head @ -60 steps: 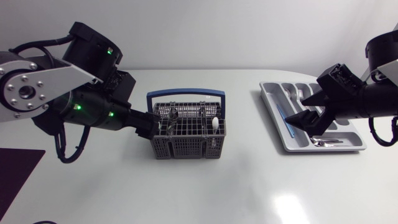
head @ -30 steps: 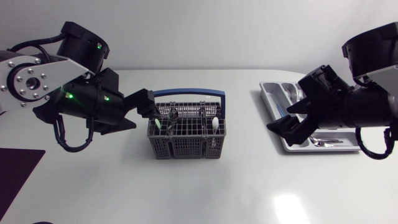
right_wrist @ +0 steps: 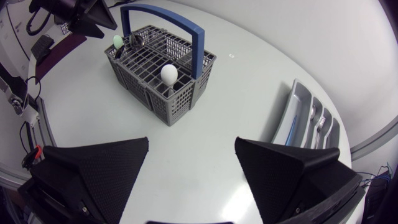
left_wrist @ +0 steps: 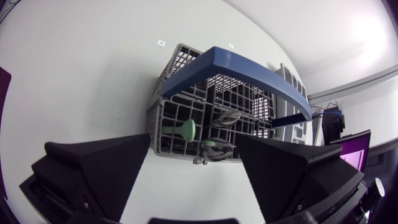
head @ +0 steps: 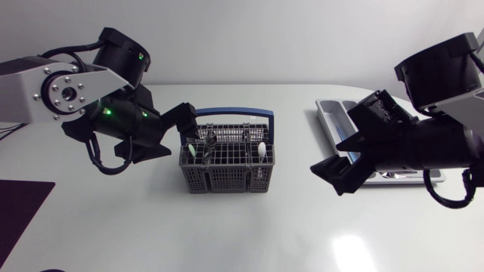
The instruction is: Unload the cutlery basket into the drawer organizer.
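The left arm has a silver-grey link with a round flange ringed by screws, black joint housings dotted with green lights, and looping black cables. The right arm is mostly black. The left end effector and right end effector carry broad, matte black, grainy wedge fingers.

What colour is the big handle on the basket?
Blue. The handle arches over the grey cutlery basket; the right wrist view shows it best.

Glossy white table w/ light glare near front.
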Motion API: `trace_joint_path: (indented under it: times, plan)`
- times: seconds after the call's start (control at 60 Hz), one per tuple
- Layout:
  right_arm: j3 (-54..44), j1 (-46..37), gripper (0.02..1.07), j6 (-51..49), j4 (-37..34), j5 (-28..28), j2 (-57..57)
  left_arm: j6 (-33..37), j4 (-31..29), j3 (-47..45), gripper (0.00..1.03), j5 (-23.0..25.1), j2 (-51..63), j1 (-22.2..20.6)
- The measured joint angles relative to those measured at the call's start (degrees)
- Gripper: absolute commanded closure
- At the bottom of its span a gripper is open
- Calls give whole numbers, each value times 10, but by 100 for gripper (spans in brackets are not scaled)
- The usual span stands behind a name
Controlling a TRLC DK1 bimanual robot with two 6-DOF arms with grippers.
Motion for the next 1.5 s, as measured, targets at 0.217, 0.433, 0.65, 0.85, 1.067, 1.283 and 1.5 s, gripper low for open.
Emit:
trace_joint_path:
  times: [0.217, 0.433, 0.65, 0.85, 1.067, 1.283, 1.5]
  plan:
    - [-7, 9, 7, 15, 0, 5, 4, -8, -13, 17, 40, -1, 23, -4]
    - [-15, 15, 7, 19, 2, 6, 5, -10, -17, 20, 64, -3, 38, -7]
    - [-25, 21, 7, 19, 2, 7, 6, -10, -25, 26, 79, -3, 57, -7]
    - [-27, 29, 7, 19, 2, 7, 7, -10, -27, 32, 81, -3, 72, -7]
    - [-35, 43, 7, 23, 2, 7, 8, -9, -29, 41, 97, -16, 84, -7]
    - [-45, 47, 7, 32, 7, 7, 8, -9, -27, 42, 100, -18, 84, -7]
    - [-46, 50, 7, 32, 11, 7, 8, -9, -26, 42, 100, -26, 84, -7]
